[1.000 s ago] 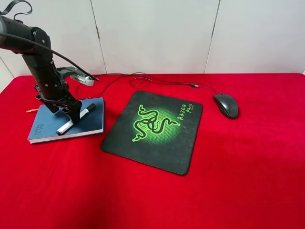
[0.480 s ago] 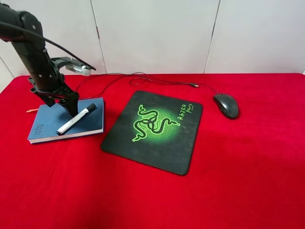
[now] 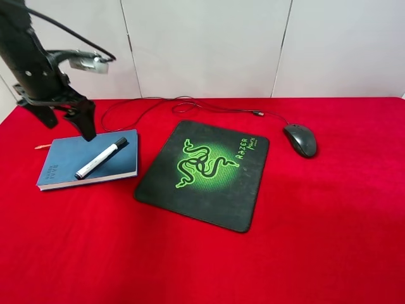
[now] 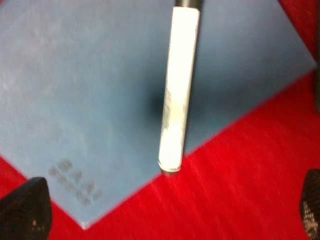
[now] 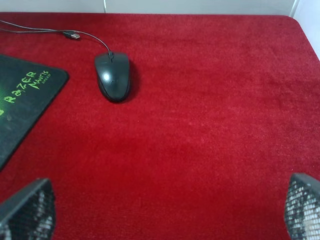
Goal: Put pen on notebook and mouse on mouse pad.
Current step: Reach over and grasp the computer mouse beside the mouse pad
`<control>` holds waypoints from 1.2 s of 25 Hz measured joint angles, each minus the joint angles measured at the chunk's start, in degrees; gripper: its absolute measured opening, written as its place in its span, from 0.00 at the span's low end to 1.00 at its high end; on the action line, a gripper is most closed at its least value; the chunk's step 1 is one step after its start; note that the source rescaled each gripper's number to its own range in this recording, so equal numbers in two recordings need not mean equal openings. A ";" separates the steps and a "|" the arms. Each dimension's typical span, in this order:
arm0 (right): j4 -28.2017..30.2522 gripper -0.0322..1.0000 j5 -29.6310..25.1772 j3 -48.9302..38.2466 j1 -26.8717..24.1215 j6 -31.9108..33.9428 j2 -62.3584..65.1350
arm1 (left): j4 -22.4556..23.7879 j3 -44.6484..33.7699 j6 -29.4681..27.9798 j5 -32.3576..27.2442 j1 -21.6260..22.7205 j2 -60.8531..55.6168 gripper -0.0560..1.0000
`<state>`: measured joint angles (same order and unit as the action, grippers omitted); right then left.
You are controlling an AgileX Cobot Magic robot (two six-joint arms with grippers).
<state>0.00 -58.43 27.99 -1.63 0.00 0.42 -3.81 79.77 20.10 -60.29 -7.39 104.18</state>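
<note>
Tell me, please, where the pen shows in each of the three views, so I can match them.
Exterior high: the pen lies slantwise on the notebook, left of the mouse pad.
Left wrist: the pen fills the middle, on the notebook, grey end reaching its edge.
Right wrist: not in it.
Shared landmark: the notebook's dark corner lettering, in the exterior high and left wrist views; the red cloth in all three.

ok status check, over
Left gripper open over notebook, right gripper open, both empty. Pen lying on notebook. Mouse on cloth beside pad, not yet on it. Nothing between them.
</note>
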 joint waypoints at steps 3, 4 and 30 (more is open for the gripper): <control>0.00 1.00 0.00 0.00 0.00 0.00 0.00 | 0.00 0.00 -0.90 -3.39 0.00 -3.27 1.00; 0.00 1.00 0.00 0.00 0.00 0.00 0.00 | 0.00 0.00 -1.31 -4.31 0.00 -4.52 1.00; 0.00 1.00 0.00 0.00 0.00 0.00 0.00 | -7.65 -19.29 -1.87 -6.42 0.00 -52.28 1.00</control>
<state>0.00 -58.43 27.99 -1.63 0.00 0.42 -11.46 60.48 18.23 -66.71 -7.39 51.90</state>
